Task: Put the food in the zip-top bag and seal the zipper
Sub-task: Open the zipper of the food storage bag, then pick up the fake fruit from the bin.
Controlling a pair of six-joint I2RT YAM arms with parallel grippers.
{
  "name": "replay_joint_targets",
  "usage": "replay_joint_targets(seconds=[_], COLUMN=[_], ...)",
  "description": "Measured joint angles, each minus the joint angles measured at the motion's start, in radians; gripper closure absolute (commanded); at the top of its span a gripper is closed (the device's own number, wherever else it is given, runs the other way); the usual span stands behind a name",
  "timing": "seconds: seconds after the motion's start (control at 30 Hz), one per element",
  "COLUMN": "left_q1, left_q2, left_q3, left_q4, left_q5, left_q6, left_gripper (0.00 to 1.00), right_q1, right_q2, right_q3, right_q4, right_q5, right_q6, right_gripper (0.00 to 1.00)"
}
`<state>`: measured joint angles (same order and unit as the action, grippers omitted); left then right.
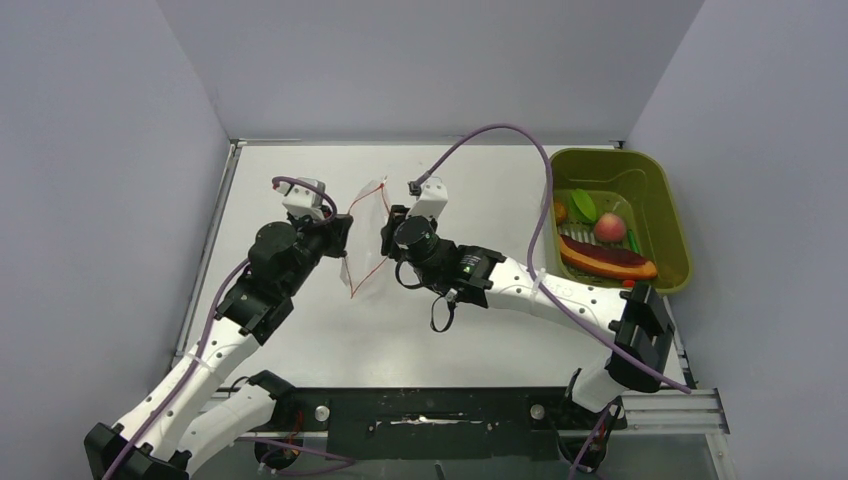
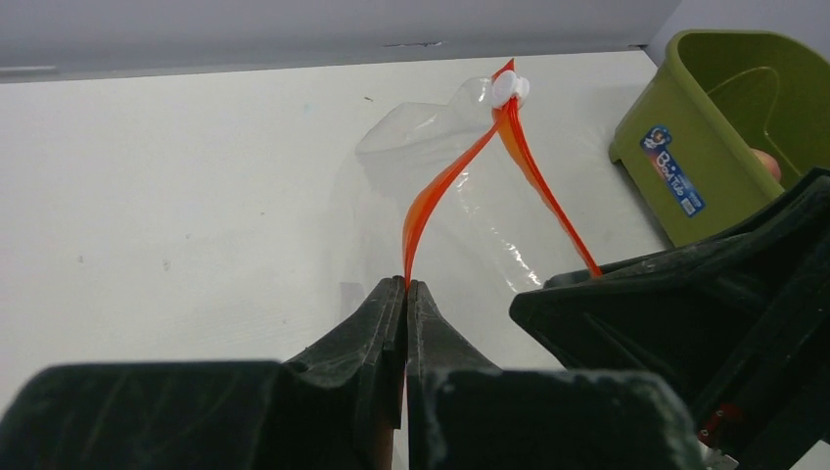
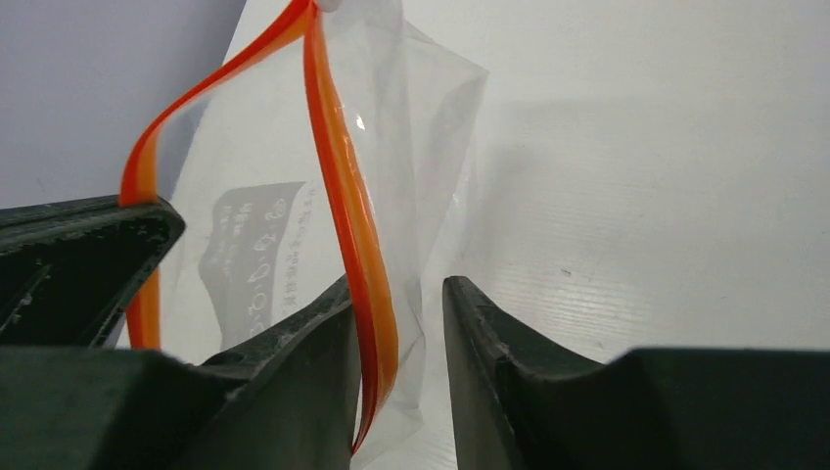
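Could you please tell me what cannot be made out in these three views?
- Left wrist view: the left pincer hides the near end of the zipper; the right edge cuts off the green tub.
- Right wrist view: the print on the zip-top bag is too blurred to read; the right pincer hides its lower part.
- Top view: some of the food in the tub is too small to name.

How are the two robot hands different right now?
The left gripper is pinched shut on one side of the zipper of the bag. The right gripper has its jaws apart, with the other side between them. The left gripper is on the bag's left, and the right gripper is on its right. Both are black and at the bag's open mouth.
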<state>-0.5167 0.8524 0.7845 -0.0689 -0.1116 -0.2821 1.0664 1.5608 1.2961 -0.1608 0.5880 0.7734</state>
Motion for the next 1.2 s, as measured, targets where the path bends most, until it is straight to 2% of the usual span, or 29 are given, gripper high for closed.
replay_joint_targets(seconds=[0.13,0.3,0.47,0.6,0.83,1.03,1.2], left_q1=[-0.005,-0.006,-0.019,-0.028,-0.031,-0.031,-0.031], left_q2=[0.002,0.012,0.016,0.012,-0.017,0.002,0.037], left_q3=[0.008,0.085,0.15,0.136,-0.04,-0.075,-0.075], left_q4=[-0.013,-0.064,-0.085,-0.087,-0.059,-0.037,-0.022], left_q5=[-0.063,-0.14,-0.156,-0.097,0.047,0.088,0.113], left_q6=[0.04,0.12,0.164,0.165,0.113,0.071,0.014], left_gripper=[1.0,1.0,1.0,1.0,1.0,1.0,1.0], right_q1=[-0.012,-0.037,-0.05,-0.054,-0.102,-0.129,-0.13], right_q2=[-0.004,-0.047,-0.052,-0.052,-0.052,-0.065,-0.151], right_q3=[-0.009,-0.105,-0.164,-0.171,-0.217,-0.245,-0.246], right_q4=[-0.026,-0.003,0.041,0.077,0.108,0.101,0.073], right_q5=[0.029,0.026,-0.015,-0.039,-0.117,-0.188,-0.225], right_q6=[0.006,0.006,0.004,-0.014,-0.079,-0.137,-0.177], right_gripper=[0.69,0.69,0.69,0.68,0.61,0.5,0.4])
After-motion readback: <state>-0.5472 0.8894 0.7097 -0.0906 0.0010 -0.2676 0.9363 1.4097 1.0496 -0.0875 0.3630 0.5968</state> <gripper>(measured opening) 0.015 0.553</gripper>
